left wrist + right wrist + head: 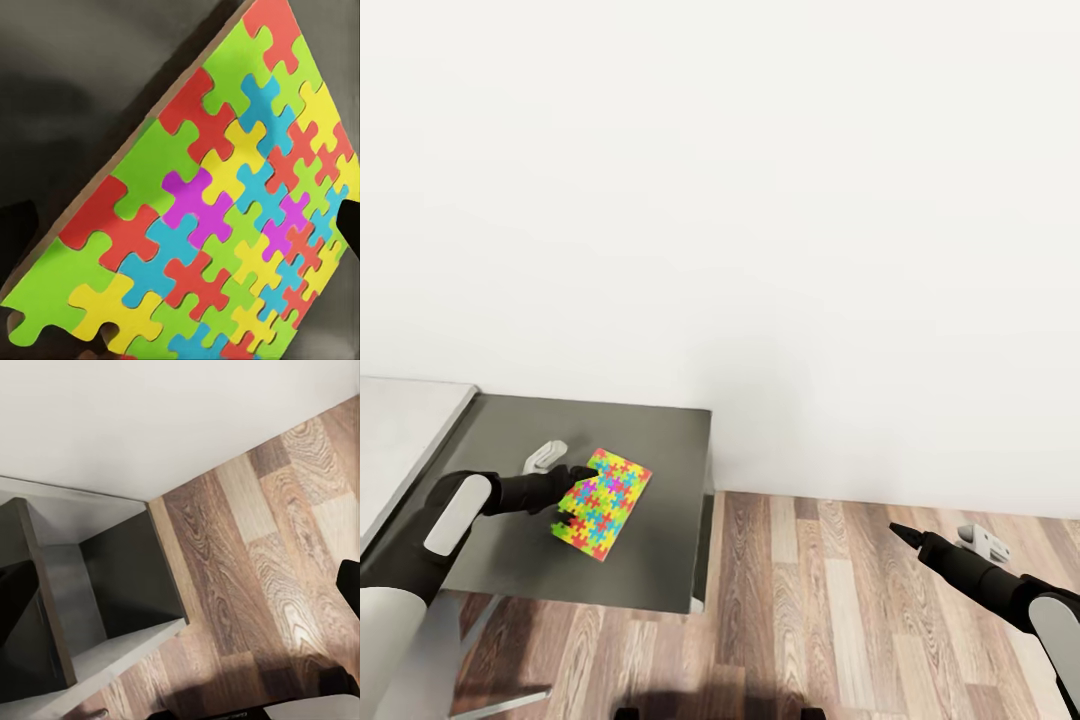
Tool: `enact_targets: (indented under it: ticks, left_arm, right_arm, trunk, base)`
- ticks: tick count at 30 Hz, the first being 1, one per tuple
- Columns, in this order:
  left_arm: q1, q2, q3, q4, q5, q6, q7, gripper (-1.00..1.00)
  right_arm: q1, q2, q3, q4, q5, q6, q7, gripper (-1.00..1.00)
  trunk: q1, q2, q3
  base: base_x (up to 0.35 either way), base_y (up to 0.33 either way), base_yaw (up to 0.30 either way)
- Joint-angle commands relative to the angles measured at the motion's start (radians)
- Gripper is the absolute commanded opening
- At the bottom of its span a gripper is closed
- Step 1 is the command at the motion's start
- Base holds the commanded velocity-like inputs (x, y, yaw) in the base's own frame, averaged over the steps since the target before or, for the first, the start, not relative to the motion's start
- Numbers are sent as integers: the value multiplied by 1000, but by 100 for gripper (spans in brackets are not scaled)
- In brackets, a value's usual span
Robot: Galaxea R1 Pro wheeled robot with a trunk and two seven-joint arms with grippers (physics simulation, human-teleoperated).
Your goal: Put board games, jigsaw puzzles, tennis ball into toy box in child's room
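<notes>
A dark grey surface (650, 570) is seen standing against a plain white wall (760, 200), with wood-plank floor (840, 600) beyond its open side. Above this surface, near its middle, a jigsaw puzzle (603, 502) made of red, green, yellow, cyan and magenta pieces is seen at a slant, between the fingers of the left end effector (572, 490), which are wide apart; whether the far edge of the puzzle touches the surface cannot be told. In the left wrist view the jigsaw puzzle (225, 217) is shown close up, slanted across the dark surface (75, 75), with a dark fingertip (349, 225) visible at its edge. A light grey piece of the left wrist is seen just beside the puzzle, on the wall side. A paler grey slab (400, 430) adjoins the surface on the side away from the floor. The right end effector (905, 535) is held well apart from the surface, over the floor, its dark fingers wide apart. In the right wrist view the surface's underside and leg (112, 585), the floor (255, 555) and the wall (150, 420) are shown.
</notes>
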Motion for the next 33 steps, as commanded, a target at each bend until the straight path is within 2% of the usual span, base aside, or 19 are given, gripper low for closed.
enact_targets:
  ticks: [1, 33]
  left_arm:
    - [1, 1, -2, 9, -15, 1, -6, 100]
    - [1, -1, -3, 9, -14, 2, -6, 100]
  right_arm:
    - [-1, 0, -1, 0, -7, 4, -5, 100]
    - [-1, 0, -1, 2, -7, 4, -5, 100]
  trunk:
    - [1, -1, -2]
    - [1, -1, -2]
  base:
    - [-24, -100, 0]
    - [-3, -163, 0]
